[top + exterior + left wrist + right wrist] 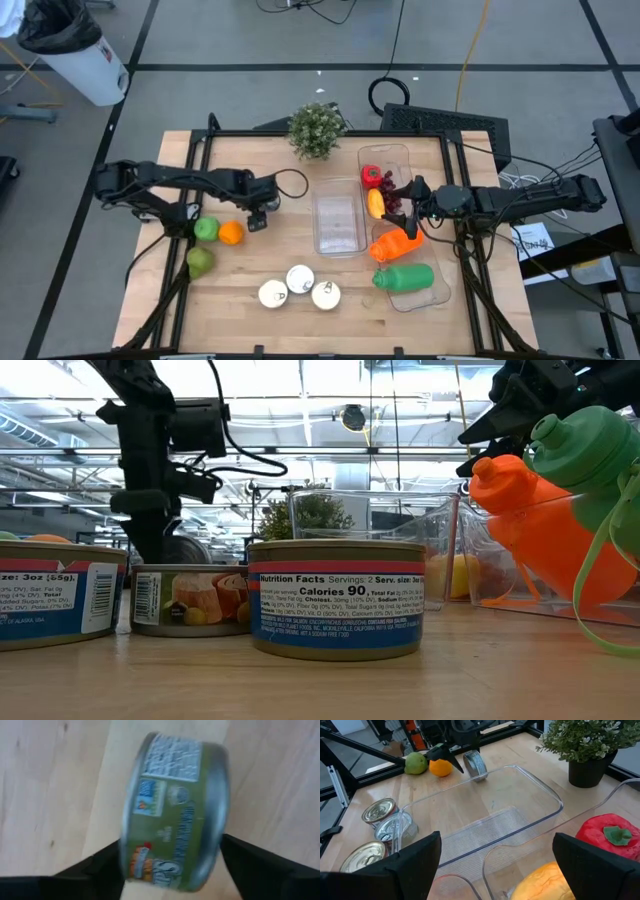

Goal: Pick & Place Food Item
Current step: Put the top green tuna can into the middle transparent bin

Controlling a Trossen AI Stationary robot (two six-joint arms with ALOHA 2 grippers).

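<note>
Grey floor all round a pale wooden desk (pixel 270 260) in the overhead shot. Left claw (pixel 258 218) (pixel 257 221) sits left of centre with a can between its fingers, lying beside an orange (pixel 231 233) and a green apple (pixel 206 229). Empty clear tray (pixel 338 222) in the middle, so I'd say the placing isn't done yet; three more cans (pixel 299 287) wait at the bottom. Right claw (pixel 408 212) hovers at centre right over a second tray (pixel 395 160), fingers spread wide, nothing in them.

Table-level view: squat metal cans with paper labels fill the foreground, glossy orange and green plastic bottles (pixel 560 520) on the right.

Left wrist view: the green-labelled can (pixel 175 815) lies on its side between the dark fingers (pixel 260 865), which look about to clamp on it; can't tell if they touch.

Right wrist view: thin see-through tray (pixel 485 820) with rounded corners, still bare. Shiny red pepper (pixel 612 837) lower right, leafy potted plant (pixel 585 745) upper right.
</note>
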